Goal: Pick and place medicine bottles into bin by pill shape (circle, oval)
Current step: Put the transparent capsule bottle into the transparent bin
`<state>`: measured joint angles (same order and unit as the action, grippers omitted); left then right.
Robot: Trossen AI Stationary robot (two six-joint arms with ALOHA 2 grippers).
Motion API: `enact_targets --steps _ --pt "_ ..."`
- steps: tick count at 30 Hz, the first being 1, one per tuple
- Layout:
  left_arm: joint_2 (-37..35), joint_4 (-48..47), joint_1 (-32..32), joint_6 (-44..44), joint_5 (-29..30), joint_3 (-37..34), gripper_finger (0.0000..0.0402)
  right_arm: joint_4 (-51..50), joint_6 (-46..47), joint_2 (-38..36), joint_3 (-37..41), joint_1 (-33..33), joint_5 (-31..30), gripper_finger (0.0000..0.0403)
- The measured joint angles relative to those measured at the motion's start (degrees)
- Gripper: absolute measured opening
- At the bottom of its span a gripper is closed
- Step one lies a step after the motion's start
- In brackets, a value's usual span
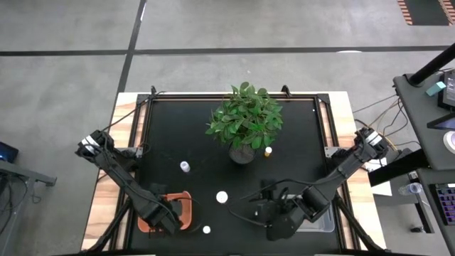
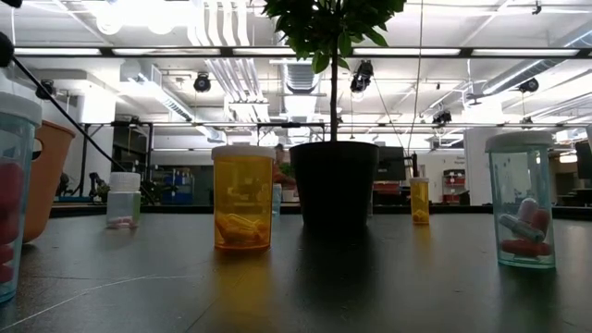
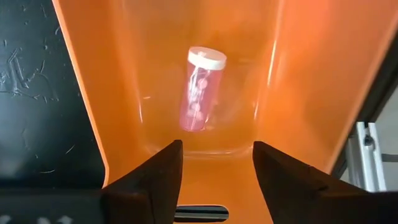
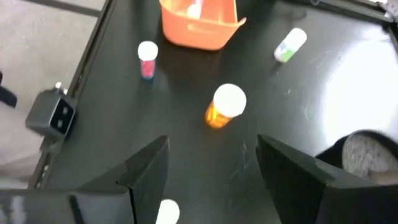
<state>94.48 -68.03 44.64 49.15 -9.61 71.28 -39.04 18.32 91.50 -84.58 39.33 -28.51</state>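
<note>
1. Left gripper (image 3: 214,171) is hovering with fingers parted and empty over the orange bin (image 1: 186,201); a pink bottle (image 3: 201,89) is lying inside.
2. Orange bottle (image 4: 225,105) is standing ahead of the right gripper (image 4: 211,174), also parted and empty, nearer than the plant (image 1: 245,121).

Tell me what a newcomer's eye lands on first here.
Probably the leafy potted plant standing at the back middle of the black table. Next, the orange bin at the front left, where a pinkish bottle lies on its side below the open left gripper. Small bottles dot the table between, such as the orange bottle standing ahead of the open right gripper.
</note>
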Motion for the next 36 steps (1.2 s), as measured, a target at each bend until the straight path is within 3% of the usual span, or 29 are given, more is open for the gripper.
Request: enact_targets --steps 10,16,21,31,36 --pt "0.0 0.0 -1.9 3.0 1.4 4.5 0.0180 -9.3 9.9 -0.3 0.7 5.0 0.0 0.0233" --pt "-0.7 0.2 -2.9 -1.6 14.8 8.7 0.0180 -13.3 16.3 -0.4 1.3 8.4 -2.0 0.0232" --pt "-3.2 0.7 -6.2 -2.0 25.0 8.2 0.0180 -14.4 17.8 -0.6 1.4 11.1 -4.7 0.0228" --pt "-7.6 2.4 -19.2 3.5 25.0 0.7 0.0180 -15.9 17.6 -3.8 1.5 14.3 -9.8 0.0228" --pt "-8.5 3.3 -24.9 3.1 21.9 -2.3 0.0180 -16.4 17.6 -6.1 2.4 15.4 -12.2 0.0228"
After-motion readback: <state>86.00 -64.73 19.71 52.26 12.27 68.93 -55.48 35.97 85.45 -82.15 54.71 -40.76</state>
